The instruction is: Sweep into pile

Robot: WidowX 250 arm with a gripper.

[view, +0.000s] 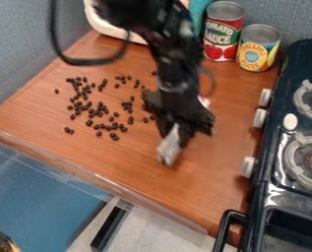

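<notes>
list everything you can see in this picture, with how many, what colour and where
bean-like bits: dozens, near-black, scattered on the counter's left and middle
counter: one, brown wood-look, centre
red can: one, with green, top, right of the arm
yellow can: one, with blue, beside the red can
teal item: one, top edge, behind the arm
stove: one, black, right side
burners: two, grey with red centres, on the stove
knobs: three, off-white, stove's left side
handle: one, black, lower right
pale piece: one, greyish white, at the gripper's lower end
arm: one, black, from the top edge
gripper: one, black, over the counter
</notes>
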